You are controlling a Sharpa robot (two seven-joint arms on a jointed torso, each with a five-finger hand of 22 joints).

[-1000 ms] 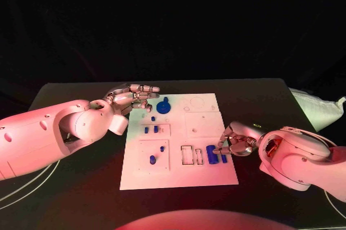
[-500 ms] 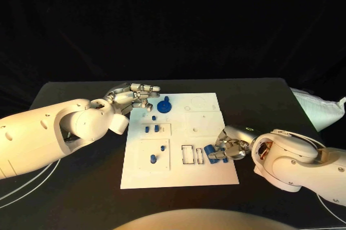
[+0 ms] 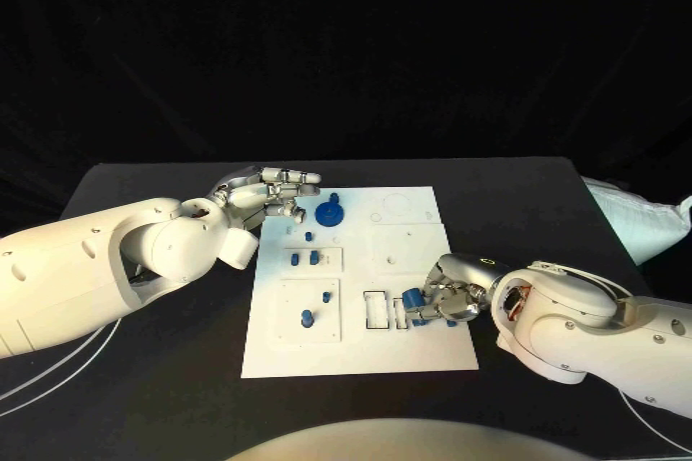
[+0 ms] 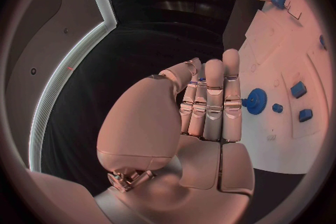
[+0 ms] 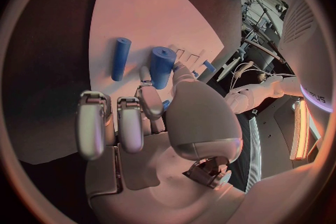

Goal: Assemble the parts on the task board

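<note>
So the right hand (image 3: 450, 299) pinches a blue cylinder (image 5: 162, 66) over the task board (image 3: 418, 356), near its right edge, just beside the slots (image 3: 384, 310). Looks like it could tip or jam if it goes in crooked. A second cylinder (image 5: 120, 58) lies loose nearby. The left hand (image 3: 271, 195) hovers at the far-left corner, holding nothing, fingers together, beside the blue gear (image 3: 330, 216).

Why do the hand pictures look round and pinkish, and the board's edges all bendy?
Both wrist views use fisheye lenses: circular pictures in dark frames, so the task board edges curve. Pinkish light tints the left hand and right hand; the head view looks straight and neutral.
</note>
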